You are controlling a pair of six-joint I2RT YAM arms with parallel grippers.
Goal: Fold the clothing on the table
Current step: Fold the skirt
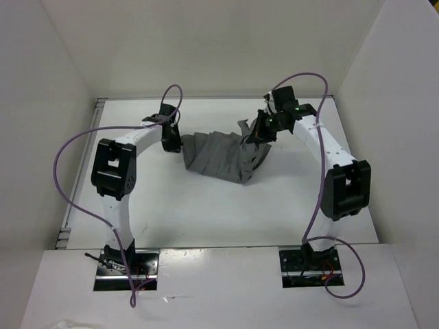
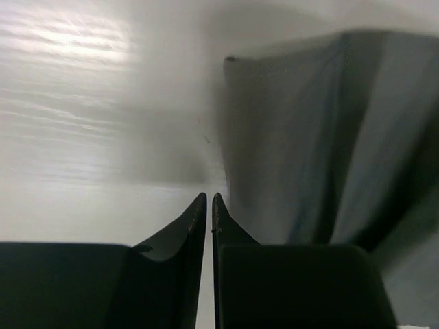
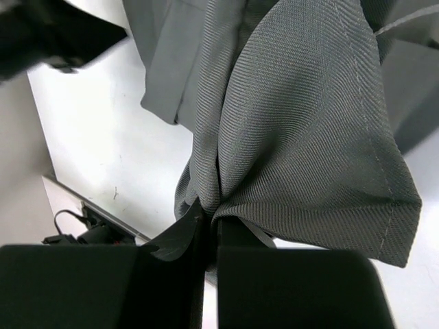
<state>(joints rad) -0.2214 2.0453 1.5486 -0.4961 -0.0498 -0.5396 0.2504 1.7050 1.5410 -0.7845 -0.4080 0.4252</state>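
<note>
The right gripper (image 3: 209, 218) is pinched tight on a bunch of the skirt (image 3: 302, 137), at the skirt's right end, well above the bench (image 1: 206, 212). The left gripper (image 2: 209, 200) is nearly closed, holds nothing, and sits just beside the skirt's left edge. It may grab only air, or the small bunch may slip out. Only the top view shows the whole skirt on the bench. The wrist views show the grips closest.
</note>
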